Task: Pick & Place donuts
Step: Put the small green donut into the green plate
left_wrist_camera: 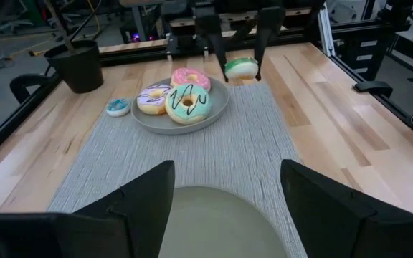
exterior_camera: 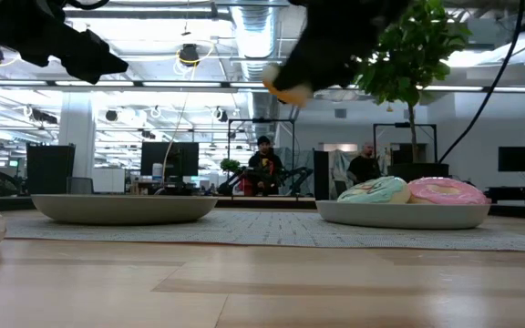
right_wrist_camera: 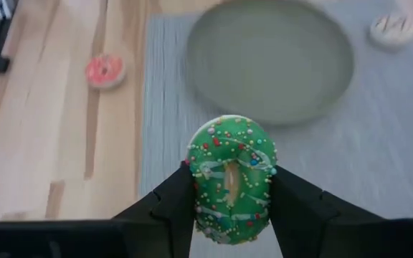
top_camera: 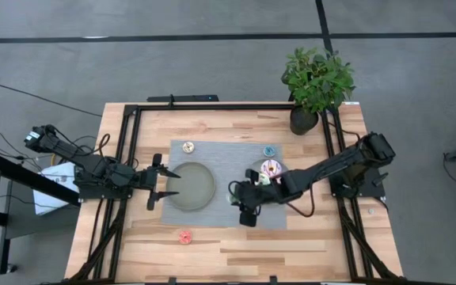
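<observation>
The small green donut [right_wrist_camera: 231, 179] stands upright, pinched across its rim by the right gripper [right_wrist_camera: 229, 192] fingers, raised off the mat with the empty plate [right_wrist_camera: 271, 61] ahead. It looks light, soft, maybe slick; rim grip suits. The left gripper [top_camera: 167, 184] waits, fingers spread.

A: so how are the cams set up?

B: one's overhead, straight down on the whole light wooden table [top_camera: 236, 245]. One sits at tabletop level, looking across into the room.

A: and the wrists?

B: close-up, facing each other; both catch the empty grey round plate [right_wrist_camera: 269, 61].
</observation>
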`<state>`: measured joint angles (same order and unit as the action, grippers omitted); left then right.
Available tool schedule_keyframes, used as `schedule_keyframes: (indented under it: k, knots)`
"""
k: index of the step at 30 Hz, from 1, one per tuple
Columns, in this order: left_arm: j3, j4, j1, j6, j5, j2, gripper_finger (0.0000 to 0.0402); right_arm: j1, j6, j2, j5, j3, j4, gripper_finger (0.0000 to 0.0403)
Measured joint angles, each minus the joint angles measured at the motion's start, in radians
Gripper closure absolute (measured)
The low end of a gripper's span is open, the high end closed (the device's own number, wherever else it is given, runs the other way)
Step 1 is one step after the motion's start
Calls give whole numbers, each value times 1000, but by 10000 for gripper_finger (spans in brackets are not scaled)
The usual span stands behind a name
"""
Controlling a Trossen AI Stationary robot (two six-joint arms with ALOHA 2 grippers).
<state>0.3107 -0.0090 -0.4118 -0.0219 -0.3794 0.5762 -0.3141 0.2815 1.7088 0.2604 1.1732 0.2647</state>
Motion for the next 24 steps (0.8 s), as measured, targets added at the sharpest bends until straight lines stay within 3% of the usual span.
schedule_keyframes:
  k: [13, 24]
  knots:
    - [0, 6, 0, -26, -3, 0, 154, 121, -215, 0, 2, 0, -196, 224]
    - [0, 47, 0, -62, -77, 0, 154, 155, -396, 61, 20, 48, -329, 221]
